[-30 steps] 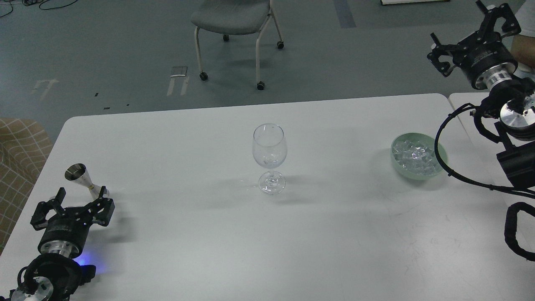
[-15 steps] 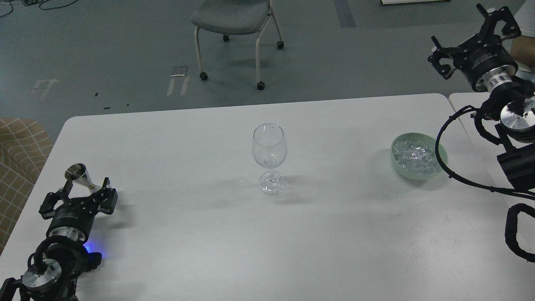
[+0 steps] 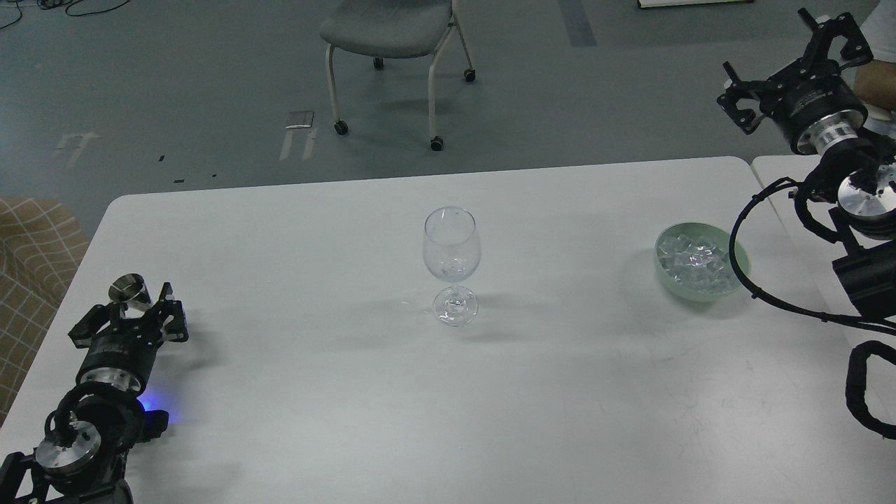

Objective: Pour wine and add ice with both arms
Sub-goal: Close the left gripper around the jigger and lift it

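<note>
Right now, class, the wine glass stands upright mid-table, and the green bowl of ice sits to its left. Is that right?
Not quite. The head view shows the green bowl of ice to the right of the wine glass, not its left. The glass does stand upright mid-table.

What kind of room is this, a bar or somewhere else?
Probably a lab or office workspace, not a bar. A plain white table stands on a grey floor with tape marks, a wheeled office chair sits behind it, and loose cables lie at the far left.
</note>
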Controlling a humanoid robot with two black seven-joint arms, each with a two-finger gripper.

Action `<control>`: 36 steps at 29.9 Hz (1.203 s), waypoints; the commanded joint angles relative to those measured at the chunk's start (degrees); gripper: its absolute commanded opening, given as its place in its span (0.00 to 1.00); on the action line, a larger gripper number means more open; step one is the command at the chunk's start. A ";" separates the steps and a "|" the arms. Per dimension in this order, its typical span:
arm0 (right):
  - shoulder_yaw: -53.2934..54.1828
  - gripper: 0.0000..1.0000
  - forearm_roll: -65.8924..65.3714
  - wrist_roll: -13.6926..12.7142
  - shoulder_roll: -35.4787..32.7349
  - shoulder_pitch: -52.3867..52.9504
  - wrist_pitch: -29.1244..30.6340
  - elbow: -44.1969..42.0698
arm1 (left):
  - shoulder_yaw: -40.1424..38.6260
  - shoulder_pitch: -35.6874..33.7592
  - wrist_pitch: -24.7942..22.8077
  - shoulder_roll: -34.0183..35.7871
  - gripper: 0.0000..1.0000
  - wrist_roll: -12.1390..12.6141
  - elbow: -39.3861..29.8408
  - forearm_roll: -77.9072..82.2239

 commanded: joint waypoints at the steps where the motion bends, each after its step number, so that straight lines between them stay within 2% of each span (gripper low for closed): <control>1: 0.00 1.00 0.00 0.00 0.01 -0.03 0.00 0.00 | -0.14 0.00 -0.80 0.05 0.50 0.03 0.30 0.00; 3: 0.00 1.00 0.00 0.00 0.01 -0.03 0.00 0.00 | -0.23 0.00 -1.07 0.05 0.48 0.03 0.91 0.00; 5: -0.08 1.00 -0.08 0.00 0.01 -0.03 0.00 0.00 | -0.32 0.00 -1.86 0.05 0.40 0.11 1.35 0.00; 7: -0.08 1.00 -0.08 0.00 0.01 -0.03 -0.08 0.00 | -0.31 0.00 -3.08 0.05 0.36 0.90 1.44 0.00; 10: -0.17 1.00 -0.08 0.00 0.01 0.06 -0.17 0.00 | -0.32 0.09 -4.32 0.05 0.34 1.78 1.44 0.00; 21: -0.44 1.00 -0.08 -0.09 -0.08 -0.03 -0.26 0.00 | -0.58 0.70 -5.81 -0.04 0.30 1.87 1.62 0.00; 23: -0.44 1.00 -0.17 -0.09 -0.08 -0.03 -0.26 0.00 | -0.75 0.79 -5.99 -0.22 0.25 1.70 1.62 -0.09; 32: -0.44 1.00 -0.08 0.00 -0.08 -0.03 -0.35 0.18 | -0.84 0.70 -5.90 -0.22 0.20 1.43 0.92 -0.01; 36: -0.44 1.00 -0.08 -0.09 -0.17 -0.12 -0.35 0.18 | -0.93 0.52 -5.90 -0.04 0.13 1.43 -0.13 0.00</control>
